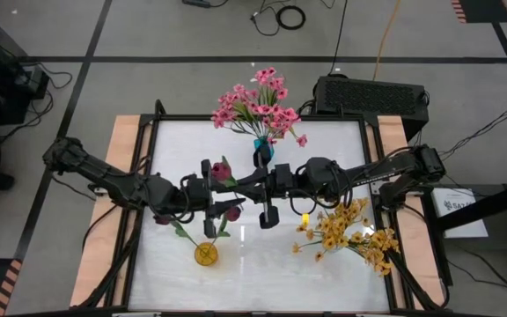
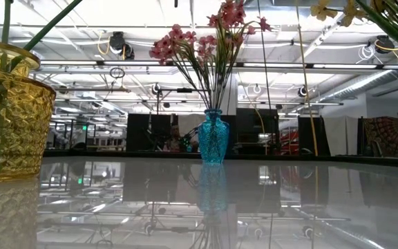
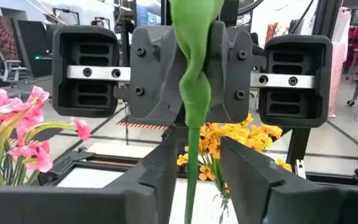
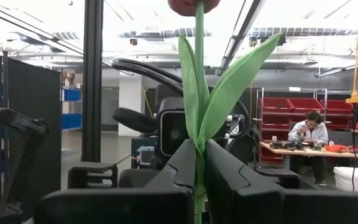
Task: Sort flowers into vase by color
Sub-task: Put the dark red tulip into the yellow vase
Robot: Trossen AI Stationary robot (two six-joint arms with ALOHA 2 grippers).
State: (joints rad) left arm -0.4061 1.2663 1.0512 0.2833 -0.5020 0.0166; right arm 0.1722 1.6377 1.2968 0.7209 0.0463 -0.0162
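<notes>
Both arms met mid-bench (image 1: 341, 264). Right hand (image 4: 199, 168) was clamped on a tulip stem (image 4: 198, 81), held upright, maroon bud on top. Left hand (image 3: 194, 180) had its fingers apart w/ the green stem (image 3: 192, 93) between them. Pink sprays (image 1: 258, 106) stood in the blue vase (image 2: 213, 138); yellow sprays (image 1: 350, 233) stood in a clear vase near the right edge; yellow vase (image 1: 206, 254) sat near the front.

Bright overhead ceiling lights; the glossy white counter (image 1: 324, 264) glares and mirrors them in the low view. The near yellow vase (image 2: 9, 114) is blurred. Both wrist views are bright, their backgrounds clear.
</notes>
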